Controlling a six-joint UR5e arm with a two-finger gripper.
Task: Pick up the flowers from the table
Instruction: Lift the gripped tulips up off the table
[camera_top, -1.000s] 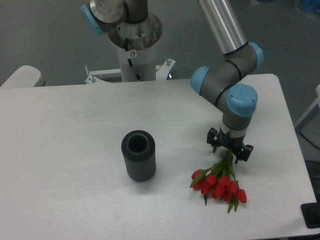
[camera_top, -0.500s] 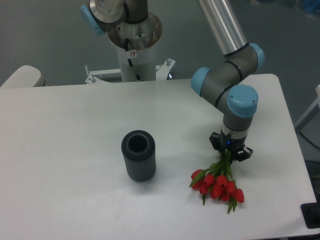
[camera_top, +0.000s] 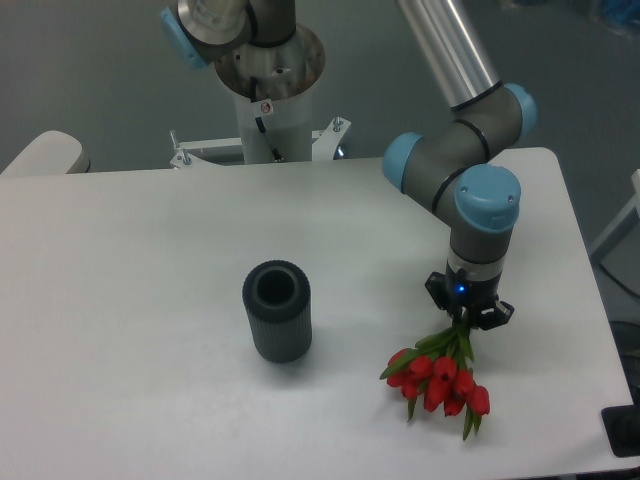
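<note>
The flowers (camera_top: 438, 377), a small bunch of red tulips with green stems and leaves, hang with their buds down and toward the front right of the white table (camera_top: 150, 260). My gripper (camera_top: 468, 315) is shut on the green stems at the top of the bunch, pointing straight down. Whether the buds still touch the tabletop is unclear from this view; a faint shadow lies under them. The stem ends are hidden inside the fingers.
A dark grey ribbed cylinder vase (camera_top: 277, 311) stands upright left of the flowers, mouth open upward. The arm's base column (camera_top: 270, 95) rises behind the table's far edge. The table's right edge runs close to the gripper.
The gripper's fingers closed on the stems between the oldest frame and now. The gripper and bunch then shifted slightly right and toward the front.
</note>
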